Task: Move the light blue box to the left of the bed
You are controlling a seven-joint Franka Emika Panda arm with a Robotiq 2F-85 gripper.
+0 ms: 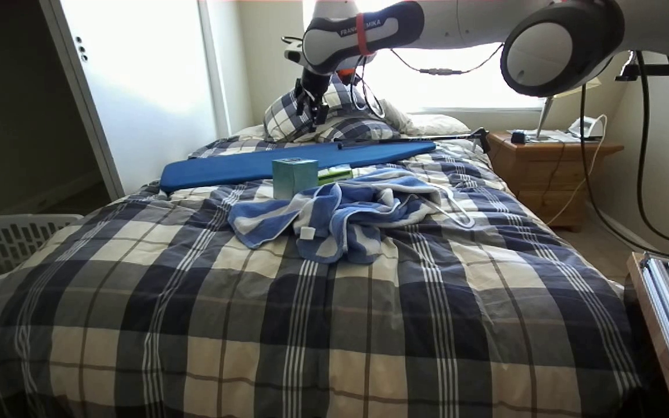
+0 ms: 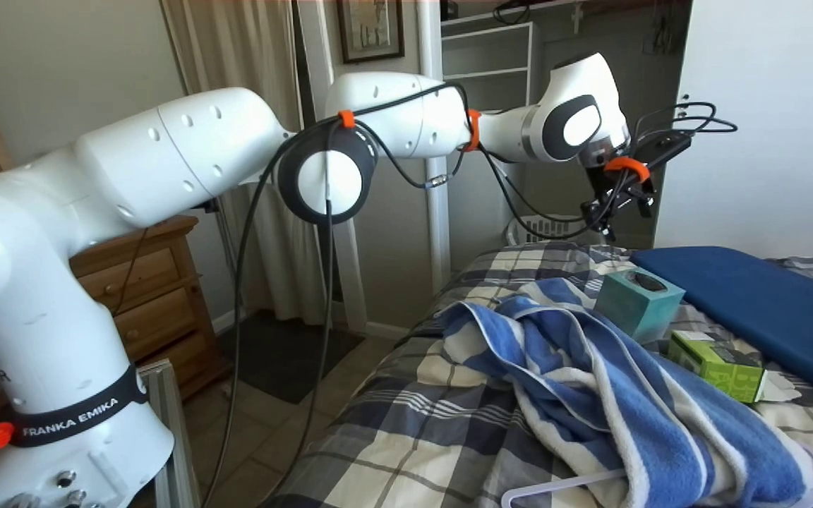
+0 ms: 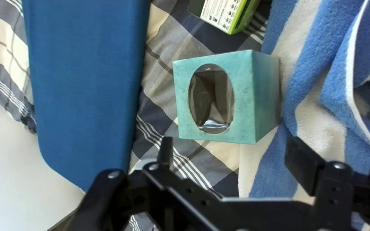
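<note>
The light blue box is a teal tissue box with an oval opening on top. It stands upright on the plaid bed [image 1: 358, 325] in both exterior views [image 1: 294, 180] [image 2: 634, 305]. In the wrist view the box [image 3: 243, 99] lies just beyond the fingertips, seen from above. My gripper [image 3: 228, 157] is open, with its fingers wide apart and nothing between them. It hovers above the bed, apart from the box, and also shows in both exterior views [image 1: 312, 110] [image 2: 625, 215].
A blue ironing board [image 1: 236, 168] [image 3: 85, 80] lies beside the box. A striped blue-and-white towel [image 2: 660, 395] [image 3: 336, 102] touches or nearly touches its other side. A green box [image 2: 717, 365] [image 3: 226, 12] lies close by. Pillows [image 1: 288, 119] are at the bed's head; a white basket [image 1: 9, 244] stands beside the bed.
</note>
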